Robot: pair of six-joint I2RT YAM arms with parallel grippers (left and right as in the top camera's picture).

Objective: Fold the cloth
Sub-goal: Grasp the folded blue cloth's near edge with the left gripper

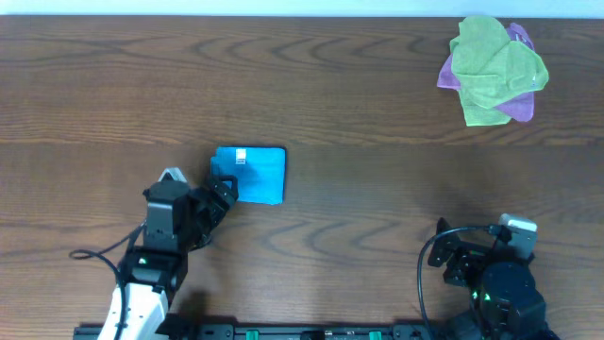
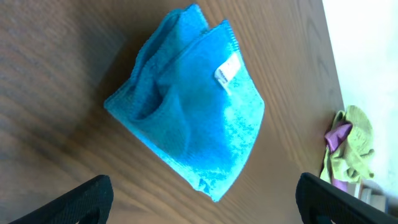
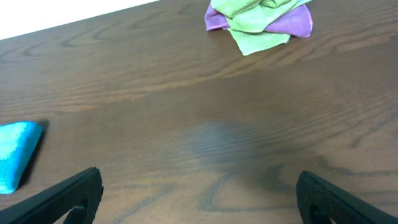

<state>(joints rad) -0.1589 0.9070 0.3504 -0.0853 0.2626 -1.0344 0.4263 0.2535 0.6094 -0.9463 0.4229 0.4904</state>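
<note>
The bright sky-blue square terry cloth with a small white tag is seen lying folded in a compact packet on the dark wooden table; the left gripper is poised just beside it, spread wide and empty; the right gripper, equally wide and empty, is well apart; the loose upper layers could be snagged and the fold undone, should the left fingers be dragged across them.

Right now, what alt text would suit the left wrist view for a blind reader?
A folded sky-blue cloth, white tag up, lies on a dark wooden table. The left gripper is open and empty, its black fingertips at the bottom corners. A lime-green cloth and a purple cloth sit far right.
</note>
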